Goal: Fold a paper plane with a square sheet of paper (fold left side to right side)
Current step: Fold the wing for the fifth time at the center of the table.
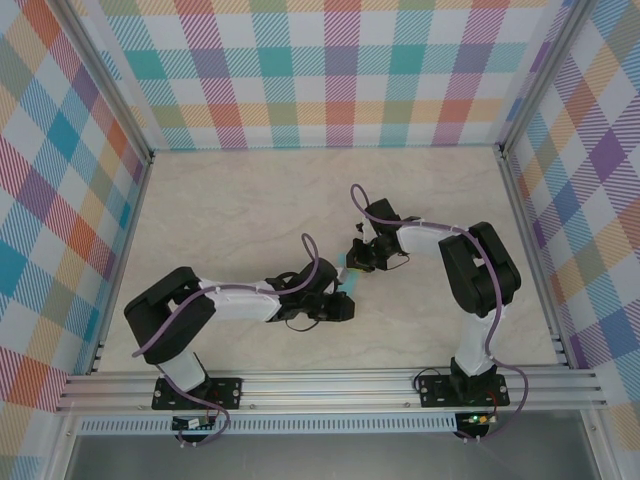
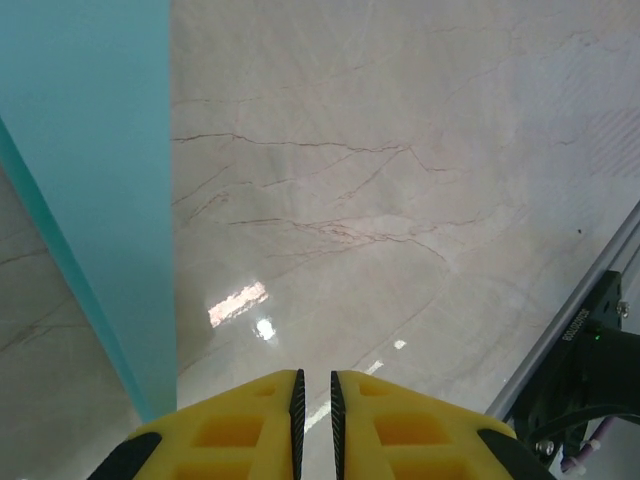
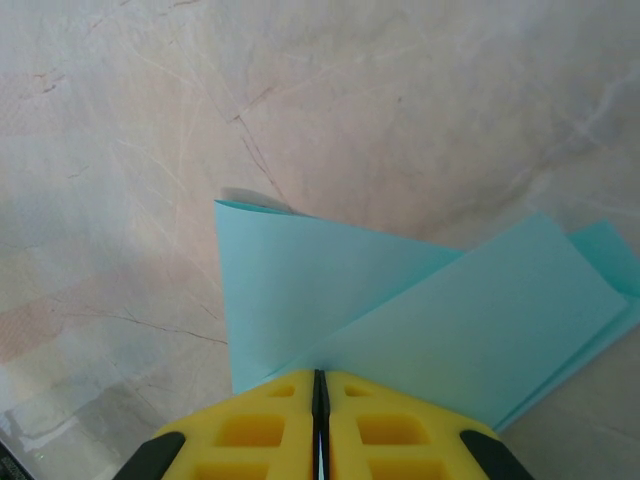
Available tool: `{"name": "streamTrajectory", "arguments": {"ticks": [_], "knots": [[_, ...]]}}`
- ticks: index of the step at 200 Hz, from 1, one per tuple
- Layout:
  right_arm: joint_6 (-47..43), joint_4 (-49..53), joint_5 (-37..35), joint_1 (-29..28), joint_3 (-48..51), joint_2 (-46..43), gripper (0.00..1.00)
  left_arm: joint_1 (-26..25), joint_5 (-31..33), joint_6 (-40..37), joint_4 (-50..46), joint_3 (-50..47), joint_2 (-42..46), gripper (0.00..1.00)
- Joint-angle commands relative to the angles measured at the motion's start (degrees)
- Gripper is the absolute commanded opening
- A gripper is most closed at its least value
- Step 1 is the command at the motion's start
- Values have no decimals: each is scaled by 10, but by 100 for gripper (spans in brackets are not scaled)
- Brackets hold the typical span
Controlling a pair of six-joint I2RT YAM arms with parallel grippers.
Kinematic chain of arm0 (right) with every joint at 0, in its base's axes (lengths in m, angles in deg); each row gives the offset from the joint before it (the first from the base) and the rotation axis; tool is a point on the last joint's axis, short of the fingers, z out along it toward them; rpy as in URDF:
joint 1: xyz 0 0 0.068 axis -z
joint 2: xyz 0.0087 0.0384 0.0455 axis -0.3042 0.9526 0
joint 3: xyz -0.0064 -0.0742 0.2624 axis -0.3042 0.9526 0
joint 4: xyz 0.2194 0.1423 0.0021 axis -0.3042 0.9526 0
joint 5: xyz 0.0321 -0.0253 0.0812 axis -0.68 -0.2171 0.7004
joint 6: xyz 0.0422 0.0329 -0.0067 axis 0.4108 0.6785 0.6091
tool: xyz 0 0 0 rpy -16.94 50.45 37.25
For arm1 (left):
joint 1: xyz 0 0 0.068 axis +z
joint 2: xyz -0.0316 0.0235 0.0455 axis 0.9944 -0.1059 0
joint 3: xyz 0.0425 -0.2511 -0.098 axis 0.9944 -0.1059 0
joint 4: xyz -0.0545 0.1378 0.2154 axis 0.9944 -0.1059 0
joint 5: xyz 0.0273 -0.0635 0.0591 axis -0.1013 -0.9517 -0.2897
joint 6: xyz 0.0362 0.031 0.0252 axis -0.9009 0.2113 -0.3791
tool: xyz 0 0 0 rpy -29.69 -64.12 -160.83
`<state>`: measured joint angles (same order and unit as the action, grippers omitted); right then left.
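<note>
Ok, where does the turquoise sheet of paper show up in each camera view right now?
Top external: the sheet of paper is a small sliver just right of centre.
Left wrist: sheet of paper as a tall band down the left side, beside the left gripper.
Right wrist: sheet of paper folded, lower centre to right, pinched in the right gripper.
Shared landmark: the veined beige table top under it in all three.

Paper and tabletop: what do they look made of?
The paper: thin, matte, plain turquoise, likely ordinary craft paper; its flaps overlap with crisp edges. The tabletop: beige, marble-look with fine veins, glossy, with bright glints on it; real stone or laminate, can't tell.
</note>
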<state>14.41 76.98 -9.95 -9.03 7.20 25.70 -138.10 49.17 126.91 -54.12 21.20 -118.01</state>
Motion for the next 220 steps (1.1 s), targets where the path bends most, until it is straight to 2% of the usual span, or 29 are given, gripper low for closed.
{"name": "streamTrajectory", "arguments": {"ticks": [1, 76, 107, 156, 220], "knots": [[-15, 22, -48, 4, -4, 21, 10, 6, -3, -12, 16, 5, -9, 17], [-18, 24, -48, 5, -6, 23, 10, 12, -8, 2, 41, -14, 5, 17], [-18, 24, -48, 4, -7, 23, 10, 26, -5, -10, 23, -12, 27, 17], [-19, 25, -48, 4, -8, 25, 10, 33, -37, -8, 42, -10, -4, 17], [-20, 29, -49, 4, -10, 27, 11, 33, -45, -2, 53, -20, -18, 17]]}}
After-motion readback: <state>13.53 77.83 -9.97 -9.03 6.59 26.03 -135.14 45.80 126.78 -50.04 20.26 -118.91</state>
